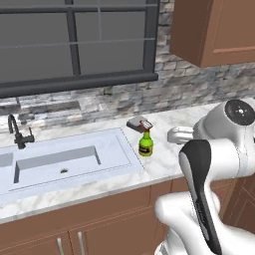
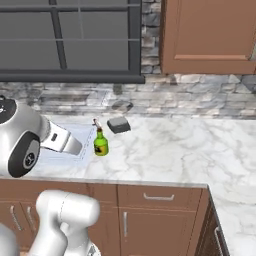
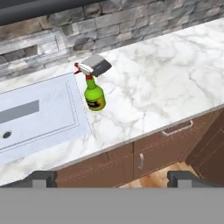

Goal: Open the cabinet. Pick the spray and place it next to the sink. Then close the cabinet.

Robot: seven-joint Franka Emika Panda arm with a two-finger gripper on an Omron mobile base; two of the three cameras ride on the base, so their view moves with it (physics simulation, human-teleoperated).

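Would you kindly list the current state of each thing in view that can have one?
spray: upright on the marble counter, right beside the sink, not held.
sink: basin empty, no water running from the faucet.
cabinet: the door in view is shut.
gripper: jaws wide open, holding nothing, up and away from the spray.

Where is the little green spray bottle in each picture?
Left base view: spray stands right of centre on the marble, just off the sink's right edge.
Right base view: left of centre, by the basin's corner.
Hand view: upper left of centre, beside the basin.
Shared landmark: the dark grey block right behind it.
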